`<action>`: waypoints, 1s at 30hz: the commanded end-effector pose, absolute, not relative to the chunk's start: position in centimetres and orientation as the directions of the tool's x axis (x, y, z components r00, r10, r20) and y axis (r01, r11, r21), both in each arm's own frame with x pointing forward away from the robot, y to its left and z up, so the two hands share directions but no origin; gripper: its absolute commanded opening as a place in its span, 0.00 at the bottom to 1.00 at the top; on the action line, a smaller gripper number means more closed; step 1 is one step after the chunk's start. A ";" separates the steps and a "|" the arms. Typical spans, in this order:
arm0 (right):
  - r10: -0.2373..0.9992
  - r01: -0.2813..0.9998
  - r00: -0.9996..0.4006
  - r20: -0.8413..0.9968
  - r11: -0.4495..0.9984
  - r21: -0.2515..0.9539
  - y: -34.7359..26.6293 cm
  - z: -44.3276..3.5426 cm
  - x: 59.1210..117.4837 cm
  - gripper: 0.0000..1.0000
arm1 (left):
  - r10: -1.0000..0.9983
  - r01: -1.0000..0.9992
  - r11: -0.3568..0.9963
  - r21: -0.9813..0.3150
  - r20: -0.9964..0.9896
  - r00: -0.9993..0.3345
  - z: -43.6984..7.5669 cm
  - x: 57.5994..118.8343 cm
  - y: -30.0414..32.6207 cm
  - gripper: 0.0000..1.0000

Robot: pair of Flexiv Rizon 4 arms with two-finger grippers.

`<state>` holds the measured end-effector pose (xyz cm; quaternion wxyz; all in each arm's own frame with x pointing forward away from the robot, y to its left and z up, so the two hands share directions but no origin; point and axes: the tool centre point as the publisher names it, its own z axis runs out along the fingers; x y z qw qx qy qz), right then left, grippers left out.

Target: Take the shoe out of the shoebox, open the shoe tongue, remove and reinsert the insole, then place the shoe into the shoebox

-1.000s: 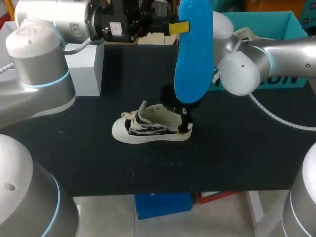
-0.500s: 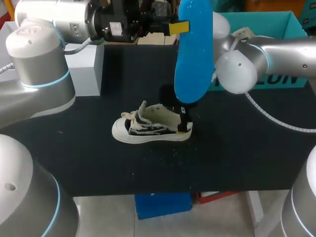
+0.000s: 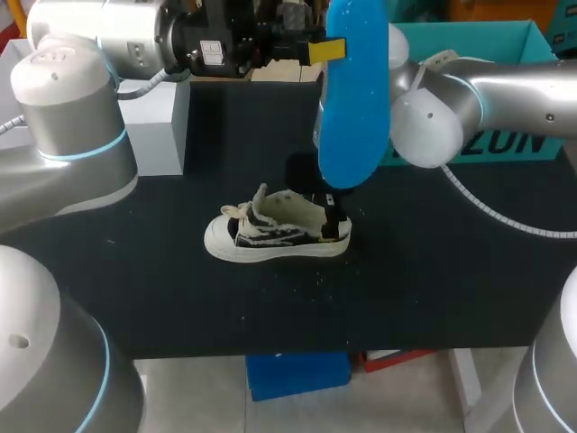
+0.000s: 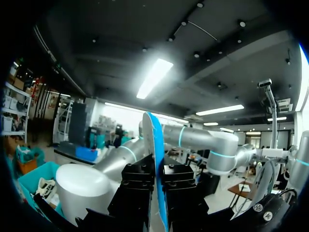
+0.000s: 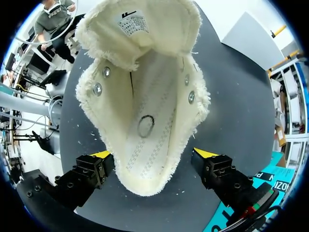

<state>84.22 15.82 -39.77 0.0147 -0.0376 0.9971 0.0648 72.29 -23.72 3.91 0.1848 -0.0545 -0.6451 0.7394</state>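
Above the table [image 3: 180, 298], the left gripper [image 4: 158, 176] is clamped on the upright blue insole [image 3: 353, 90]; the shoe [image 3: 270, 230] stands on the table below it. The right gripper [image 5: 154, 154] spreads wide astride the heel, gripping nothing.

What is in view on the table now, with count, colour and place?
shoe: one, cream with black stripes, middle of the table
insole: one, blue, held upright over the table
shoebox: one, teal, far right of the table
block: one, light grey, far left of the table
table: one, black, under everything
left gripper: one, yellow-tipped, shut on the insole
right gripper: one, yellow-tipped, open, astride the shoe's heel
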 end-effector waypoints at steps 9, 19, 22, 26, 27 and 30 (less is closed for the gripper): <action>-0.102 -0.129 -0.990 -0.094 0.928 0.350 14.6 -39.5 82.7 1.00 | 0.342 -0.201 -0.098 -0.975 0.157 -0.927 3.9 72.3 -23.8 0.00; -0.026 -0.114 -0.990 -0.142 0.748 0.654 14.1 -39.8 82.7 1.00 | 0.342 -0.201 -0.098 -0.975 0.157 -0.927 3.9 72.3 -23.8 0.00; -0.026 -0.111 -0.991 -0.134 0.720 0.685 14.1 -40.2 82.8 1.00 | 0.342 -0.201 -0.098 -0.975 0.157 -0.927 3.9 72.3 -23.8 0.00; -0.033 -0.095 -0.994 -0.100 0.682 0.725 14.3 -40.8 82.8 1.00 | 0.342 -0.201 -0.098 -0.975 0.157 -0.927 3.9 72.3 -23.8 0.00; -0.038 -0.088 -0.996 -0.084 0.673 0.734 14.4 -41.0 82.8 1.00 | 0.342 -0.201 -0.098 -0.975 0.157 -0.927 3.9 72.3 -23.8 0.00; -0.055 -0.085 -0.996 -0.065 0.658 0.749 14.5 -41.3 82.8 1.00 | 0.342 -0.201 -0.098 -0.975 0.157 -0.927 3.9 72.3 -23.8 0.00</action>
